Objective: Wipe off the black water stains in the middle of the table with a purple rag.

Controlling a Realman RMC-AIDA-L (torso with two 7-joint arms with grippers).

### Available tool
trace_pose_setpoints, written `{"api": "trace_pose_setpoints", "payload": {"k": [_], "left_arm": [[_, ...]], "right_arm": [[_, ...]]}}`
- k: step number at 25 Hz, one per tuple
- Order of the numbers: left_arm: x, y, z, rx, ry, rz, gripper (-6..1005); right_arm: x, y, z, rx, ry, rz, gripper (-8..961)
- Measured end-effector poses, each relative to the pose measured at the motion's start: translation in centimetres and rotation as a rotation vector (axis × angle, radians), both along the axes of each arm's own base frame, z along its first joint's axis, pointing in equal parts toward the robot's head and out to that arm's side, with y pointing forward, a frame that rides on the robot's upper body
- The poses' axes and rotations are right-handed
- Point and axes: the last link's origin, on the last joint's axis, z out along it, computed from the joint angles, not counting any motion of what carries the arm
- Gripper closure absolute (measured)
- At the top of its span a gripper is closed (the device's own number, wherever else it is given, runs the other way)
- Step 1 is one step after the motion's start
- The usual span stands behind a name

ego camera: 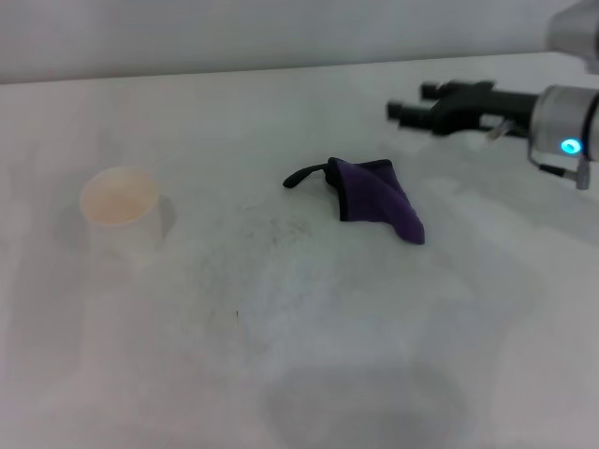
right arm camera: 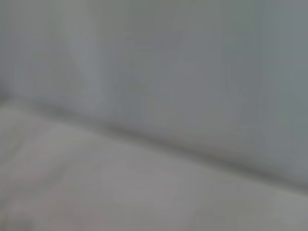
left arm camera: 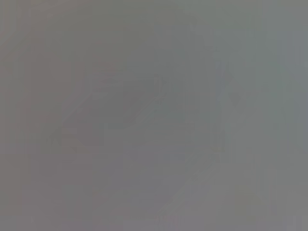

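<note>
The purple rag lies crumpled on the white table a little right of the middle, its black loop tail pointing left. My right gripper hovers behind and to the right of the rag, pointing left, apart from it. Its two black fingers stand open with nothing between them. The black water stains are mostly gone; only faint grey speckles of them mark the table left of the rag. My left gripper shows in no view. The left wrist view shows only blank grey, and the right wrist view only the tabletop and the wall.
A white paper cup stands upright at the left of the table. A pale wall runs along the table's far edge.
</note>
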Motion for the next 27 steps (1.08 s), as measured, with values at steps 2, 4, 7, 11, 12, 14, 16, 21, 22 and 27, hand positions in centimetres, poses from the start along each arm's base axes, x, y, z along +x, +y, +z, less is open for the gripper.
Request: {"api": "trace_pose_setpoints", "payload": {"k": [2, 4, 7, 11, 12, 14, 16, 21, 22, 27], "left_arm": [[-0.1, 0.0, 0.0, 0.003, -0.003, 0.004, 126], [-0.1, 0.0, 0.2, 0.013, -0.010, 0.011, 126], [-0.4, 0.0, 0.2, 0.018, -0.021, 0.029, 126], [-0.5, 0.7, -0.2, -0.015, -0.027, 0.064, 126], [-0.5, 1.0, -0.4, -0.024, -0.029, 0.072, 126], [-0.5, 1.2, -0.5, -0.034, -0.030, 0.082, 126], [-0.4, 1.4, -0.4, -0.033, -0.025, 0.080, 126], [0.0, 1.8, -0.3, -0.037, 0.064, 0.076, 126], [0.0, 1.8, -0.3, -0.038, 0.094, 0.077, 126], [-0.4, 1.8, -0.5, -0.057, 0.133, 0.107, 126]], "right_arm": [[0.7, -0.2, 0.7, 0.085, 0.064, -0.002, 363], [1.0, -0.4, 1.2, 0.170, 0.137, 0.012, 280], [1.9, -0.9, 1.8, 0.328, 0.210, 0.028, 158], [4.3, -2.1, 3.2, 0.559, 0.211, 0.000, 77], [4.9, -2.3, 3.4, 0.597, 0.184, -0.005, 77], [5.9, -2.9, 3.7, 0.658, 0.103, -0.009, 77], [7.3, -3.9, 4.3, 0.720, -0.016, -0.008, 77], [8.7, -4.9, 5.0, 0.776, -0.064, -0.046, 77], [8.8, -4.9, 5.1, 0.781, -0.066, -0.051, 77], [8.8, -4.8, 5.5, 0.791, -0.066, -0.049, 77]]}}
